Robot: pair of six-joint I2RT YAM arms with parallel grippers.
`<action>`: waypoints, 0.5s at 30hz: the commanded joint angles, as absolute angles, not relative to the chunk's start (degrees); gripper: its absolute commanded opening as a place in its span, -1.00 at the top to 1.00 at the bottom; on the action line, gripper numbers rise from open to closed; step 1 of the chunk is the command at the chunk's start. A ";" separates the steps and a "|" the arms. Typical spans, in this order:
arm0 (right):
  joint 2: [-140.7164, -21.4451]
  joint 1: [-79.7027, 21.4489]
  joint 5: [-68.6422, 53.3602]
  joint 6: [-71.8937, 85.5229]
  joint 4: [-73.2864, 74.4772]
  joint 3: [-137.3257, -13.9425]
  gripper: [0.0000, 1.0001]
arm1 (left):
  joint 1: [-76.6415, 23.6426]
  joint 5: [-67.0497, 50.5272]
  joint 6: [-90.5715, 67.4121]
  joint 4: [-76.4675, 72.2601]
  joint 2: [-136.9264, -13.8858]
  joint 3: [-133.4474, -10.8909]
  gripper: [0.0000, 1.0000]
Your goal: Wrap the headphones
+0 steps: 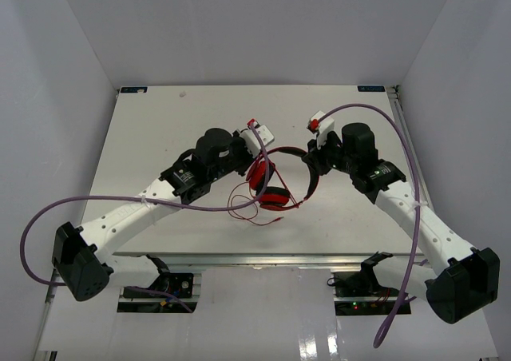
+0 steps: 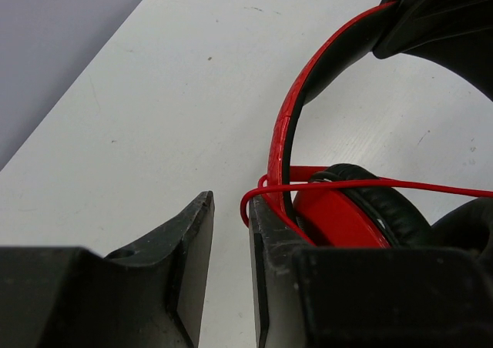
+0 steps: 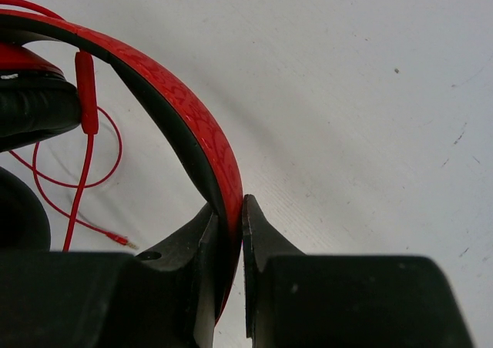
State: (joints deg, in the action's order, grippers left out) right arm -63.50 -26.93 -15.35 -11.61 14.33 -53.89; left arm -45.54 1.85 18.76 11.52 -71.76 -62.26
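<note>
top external: the headphones (image 1: 275,196) are held above the middle of the desk (image 1: 160,121), between the two arms. the cord (image 1: 239,206) lies in loose loops just beside them. the left hand (image 1: 257,163) sits at the earcups, the right hand (image 1: 310,163) at the headband.

left wrist: the left hand (image 2: 231,240) is spread by a narrow gap, with nothing between its fingers. the cord (image 2: 400,183) crosses one fingertip (touching it). the headband (image 2: 281,132) and an earcup (image 2: 339,217) are just beside.

right wrist: the right hand (image 3: 231,232) is pressed together, pinching the headband (image 3: 177,109). the cord (image 3: 100,171) and plug (image 3: 123,242) rest on the desk (image 3: 370,94).
</note>
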 commanded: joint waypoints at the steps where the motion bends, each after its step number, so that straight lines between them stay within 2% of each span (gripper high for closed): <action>1: -62.67 -26.39 -22.67 -9.75 15.12 -57.66 0.85 | -42.33 3.67 18.15 10.14 -68.85 -59.66 0.28; 5: -62.85 -26.37 -18.49 -10.56 15.01 -57.48 0.85 | -41.48 0.69 16.77 9.59 -67.40 -59.73 0.43; 8: -63.02 -26.43 -12.65 -11.02 13.98 -57.21 0.85 | -41.48 -2.35 15.49 10.37 -66.85 -62.08 0.77; 15: -62.73 -26.43 -0.73 -10.55 9.63 -55.83 0.85 | -41.48 -9.59 11.98 13.55 -65.70 -66.82 0.92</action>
